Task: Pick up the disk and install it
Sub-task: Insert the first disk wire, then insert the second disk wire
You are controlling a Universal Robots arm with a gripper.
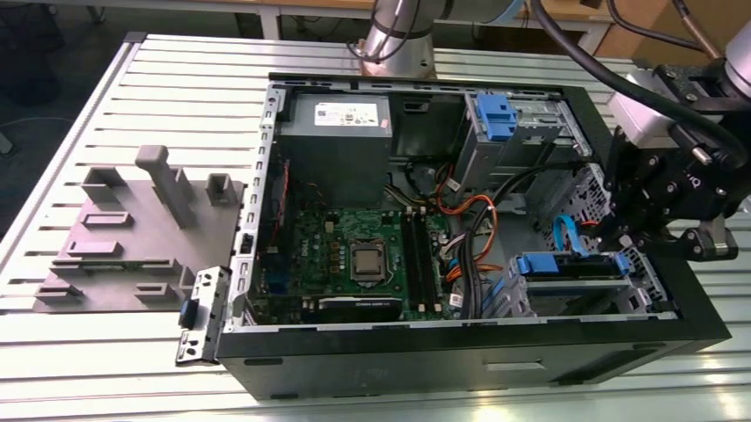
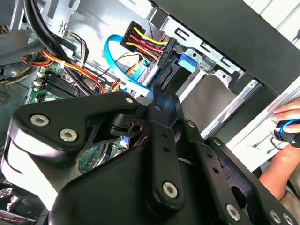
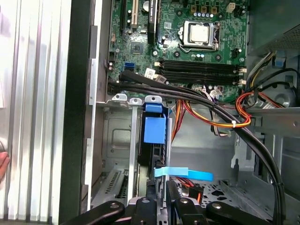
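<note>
Black gripper linkage was seen closest in the second wrist view, its fingers drawn together on the rear edge of the disk. That disk was seated upright in the drive cage at the computer case's corner, hemmed by cage walls, with cables crossing nearby. Little free room was left around it.
</note>
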